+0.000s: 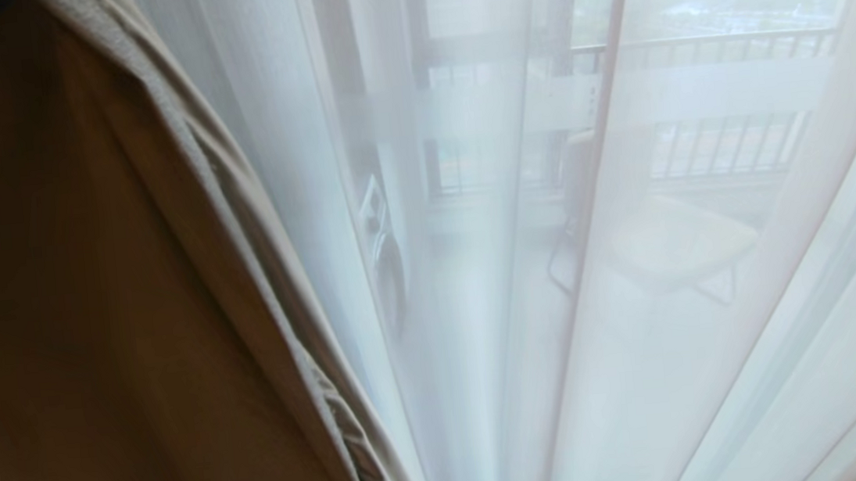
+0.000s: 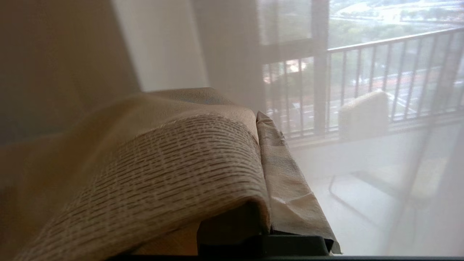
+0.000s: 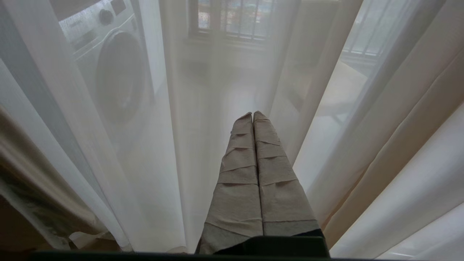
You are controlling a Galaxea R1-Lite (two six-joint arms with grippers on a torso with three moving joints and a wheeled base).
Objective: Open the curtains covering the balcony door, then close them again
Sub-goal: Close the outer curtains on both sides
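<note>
The curtains fill every view. The heavy beige drape [image 1: 89,304] hangs bunched on the left, and the thin white sheers [image 1: 497,304] cover the middle and right. Through the sheers the balcony door [image 1: 696,93] shows dimly, with dark frames and a pale horizontal band. Neither arm appears in the head view. My left gripper [image 2: 256,117] is shut on a fold of the woven drape [image 2: 163,163], which lies over one finger and hides it. The other taped finger [image 2: 286,174] shows beside the fold. My right gripper [image 3: 252,115] is shut on nothing and points at the sheers [image 3: 174,145].
Behind the sheers on the balcony stand a white washing machine [image 3: 116,72] on the left and a pale chair [image 1: 671,240] on thin dark legs. A barred railing [image 1: 715,44] runs along the balcony's far side.
</note>
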